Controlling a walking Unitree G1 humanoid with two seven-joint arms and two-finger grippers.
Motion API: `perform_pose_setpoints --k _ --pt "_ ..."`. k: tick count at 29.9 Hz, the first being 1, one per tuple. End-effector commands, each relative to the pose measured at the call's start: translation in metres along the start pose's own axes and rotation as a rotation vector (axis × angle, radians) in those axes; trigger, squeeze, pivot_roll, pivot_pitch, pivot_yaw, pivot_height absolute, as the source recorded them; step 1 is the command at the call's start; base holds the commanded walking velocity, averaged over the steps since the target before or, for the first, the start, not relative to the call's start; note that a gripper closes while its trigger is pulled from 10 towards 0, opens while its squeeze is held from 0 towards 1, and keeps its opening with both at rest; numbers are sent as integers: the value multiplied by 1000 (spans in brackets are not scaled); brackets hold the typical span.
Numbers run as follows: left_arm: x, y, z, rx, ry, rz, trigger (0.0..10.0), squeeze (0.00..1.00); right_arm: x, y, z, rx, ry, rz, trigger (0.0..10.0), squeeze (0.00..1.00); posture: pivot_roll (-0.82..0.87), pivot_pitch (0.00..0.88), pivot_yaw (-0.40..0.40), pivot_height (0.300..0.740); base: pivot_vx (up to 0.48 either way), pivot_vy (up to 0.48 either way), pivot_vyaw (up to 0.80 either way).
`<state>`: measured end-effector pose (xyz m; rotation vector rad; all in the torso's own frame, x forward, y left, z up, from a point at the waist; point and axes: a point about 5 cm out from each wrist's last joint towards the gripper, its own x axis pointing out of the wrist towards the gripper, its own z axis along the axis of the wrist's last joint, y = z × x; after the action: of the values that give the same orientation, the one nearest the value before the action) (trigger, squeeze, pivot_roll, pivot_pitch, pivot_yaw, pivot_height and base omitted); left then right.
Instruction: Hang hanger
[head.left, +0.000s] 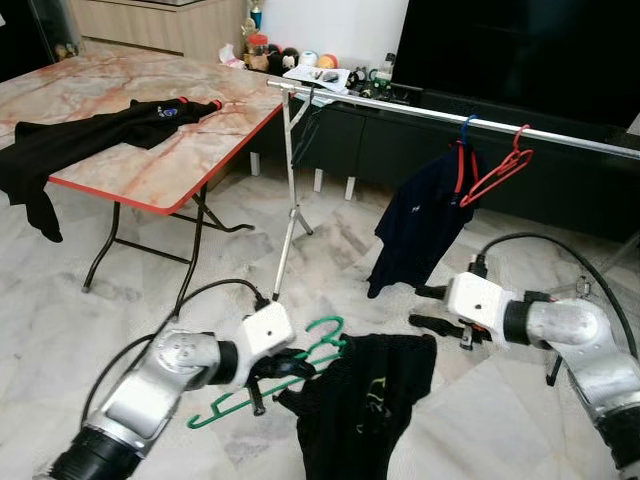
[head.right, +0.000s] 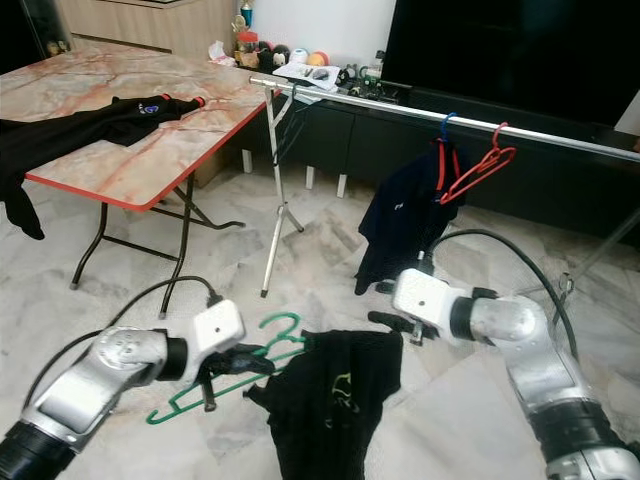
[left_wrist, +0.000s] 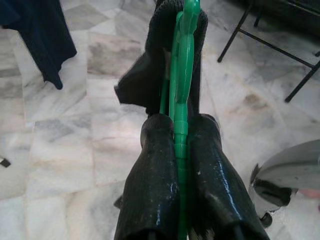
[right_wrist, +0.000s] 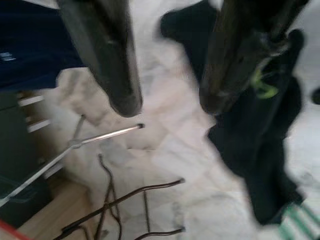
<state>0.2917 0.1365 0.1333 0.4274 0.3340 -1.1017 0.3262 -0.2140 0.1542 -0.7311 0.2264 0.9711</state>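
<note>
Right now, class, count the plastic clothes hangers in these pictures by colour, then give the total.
Green plastic hangers: 1, gripped by the left gripper, carrying a black garment.
Red plastic hangers: 1, on the metal rail.
Blue plastic hangers: 1, on that rail.
Total: 3

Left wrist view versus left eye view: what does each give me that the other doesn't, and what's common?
Left wrist view alone: the left gripper seen close, its fingers pressed flat against the green hanger.

Left eye view alone: the rail with a red hanger, the right gripper open, and the table.

Both: green hanger carrying the black garment, the hung navy shirt, marble floor.
</note>
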Motion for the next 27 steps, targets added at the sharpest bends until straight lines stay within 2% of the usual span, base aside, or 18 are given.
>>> perform_pose_setpoints --k 1,3,4,5,10,11,12,14,15,16,17,20,27 --pt "-13 3 10 -8 -75 -6 0 0 -11 3 -13 56 6 13 10000 1000 111 34 -93 740 0 0 0" --pt "-16 3 10 -10 -78 -7 0 0 -12 3 -16 65 14 10 10000 1000 111 34 -93 740 0 0 0" --pt "-19 4 10 -13 -85 -11 0 0 -14 4 -20 81 20 11 10000 894 111 34 -93 740 0 0 0" --pt "-27 4 11 -22 -108 -23 0 0 -19 5 -28 133 17 23 10000 0 107 32 -95 740 0 0 0" --pt "-38 3 15 -28 -146 -56 0 0 -29 9 -45 190 62 42 10000 0 111 29 -98 740 0 0 0" --pt "-40 2 16 -27 -146 -70 0 0 -30 9 -46 206 63 38 10000 867 111 29 -98 740 0 0 0" --pt "-42 2 16 -25 -143 -83 0 0 -31 8 -47 225 54 38 10000 1000 111 27 -98 740 0 0 0" --pt "-45 1 16 -18 -135 -104 0 0 -34 8 -48 261 17 28 10000 1000 110 24 -97 740 0 0 0" --pt "-45 1 16 -17 -135 -108 0 0 -34 7 -51 277 20 14 10000 573 110 24 -97 740 0 0 0" --pt "-46 1 17 -16 -137 -110 0 0 -34 7 -53 288 24 4 10000 573 110 24 -97 740 0 0 0" --pt "-46 1 17 -15 -138 -111 0 0 -34 8 -55 294 34 5 10000 0 111 21 -95 740 0 0 0" --pt "-47 1 22 0 -137 -144 0 0 -32 15 -63 326 37 3 10000 0 116 15 -92 740 0 0 0" --pt "-47 -3 31 25 -144 -197 0 0 -27 21 -66 368 12 12 10000 0 118 7 -88 740 0 0 0"
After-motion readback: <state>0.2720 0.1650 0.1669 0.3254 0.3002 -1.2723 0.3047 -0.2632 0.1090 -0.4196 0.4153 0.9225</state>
